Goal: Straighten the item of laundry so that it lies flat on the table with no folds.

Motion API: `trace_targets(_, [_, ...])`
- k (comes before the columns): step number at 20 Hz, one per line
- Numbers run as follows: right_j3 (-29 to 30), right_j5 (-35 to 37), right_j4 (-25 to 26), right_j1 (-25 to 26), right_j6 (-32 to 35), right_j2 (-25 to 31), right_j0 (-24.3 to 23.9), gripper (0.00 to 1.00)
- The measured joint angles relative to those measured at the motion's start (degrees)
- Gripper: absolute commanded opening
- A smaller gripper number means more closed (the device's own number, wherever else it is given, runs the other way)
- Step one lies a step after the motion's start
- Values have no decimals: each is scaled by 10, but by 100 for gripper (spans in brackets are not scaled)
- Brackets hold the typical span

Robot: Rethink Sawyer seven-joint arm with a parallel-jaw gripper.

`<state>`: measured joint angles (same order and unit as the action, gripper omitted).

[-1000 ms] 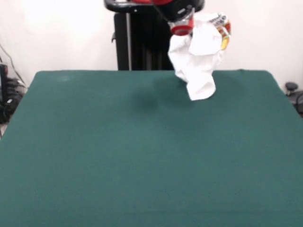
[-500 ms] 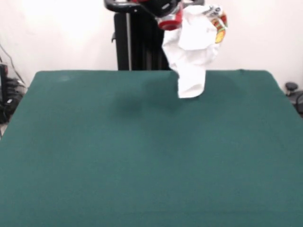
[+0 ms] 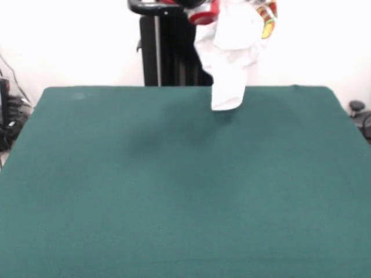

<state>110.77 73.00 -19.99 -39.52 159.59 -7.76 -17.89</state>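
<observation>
The item of laundry (image 3: 230, 52), white with a red and yellow print at its upper right (image 3: 267, 14), hangs bunched in the air above the far edge of the dark green table (image 3: 174, 185). Its lowest tip dangles just over the felt without lying on it. My gripper (image 3: 205, 13) shows only as a red and black part at the picture's top edge, just left of the cloth's top. The garment hangs from it, and the cloth hides where it is held.
The black pedestal (image 3: 168, 52) stands behind the table's far edge. Cables and dark gear (image 3: 8, 119) sit off the table's left side. A small dark object (image 3: 356, 108) sits off its right side.
The gripper has risen and shifted left in the picture, carrying the garment. The cloth's lower tip has lifted a little, still over the felt.
</observation>
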Motion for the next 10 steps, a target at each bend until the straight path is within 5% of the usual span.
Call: trace_targets(10, [-154,-149,40,187,0,0,-51,0])
